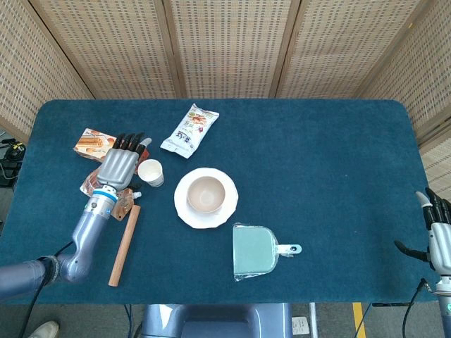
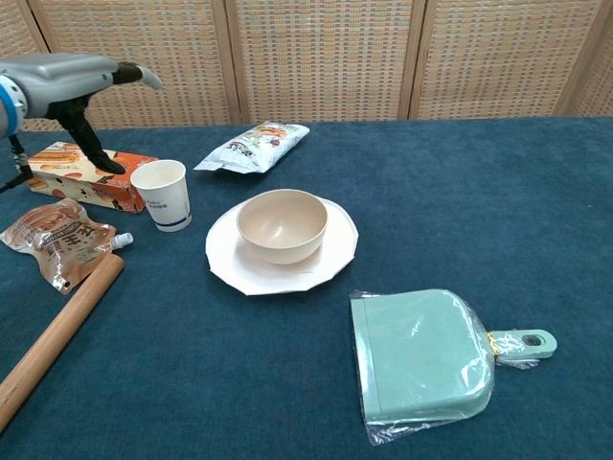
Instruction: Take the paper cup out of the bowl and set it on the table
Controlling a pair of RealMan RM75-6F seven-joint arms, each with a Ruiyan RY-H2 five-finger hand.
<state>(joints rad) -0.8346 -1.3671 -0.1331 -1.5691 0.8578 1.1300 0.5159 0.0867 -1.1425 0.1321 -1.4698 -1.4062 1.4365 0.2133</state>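
The white paper cup stands upright on the blue table, left of the bowl. The beige bowl sits empty on a white plate. My left hand hovers above and to the left of the cup, fingers spread, holding nothing and clear of the cup. At the right edge of the head view, my right hand is raised at the table's edge with fingers apart and nothing in it.
A wooden rolling pin, a brown pouch and a snack box lie by the left hand. A snack bag lies behind the plate; a green dustpan lies in front.
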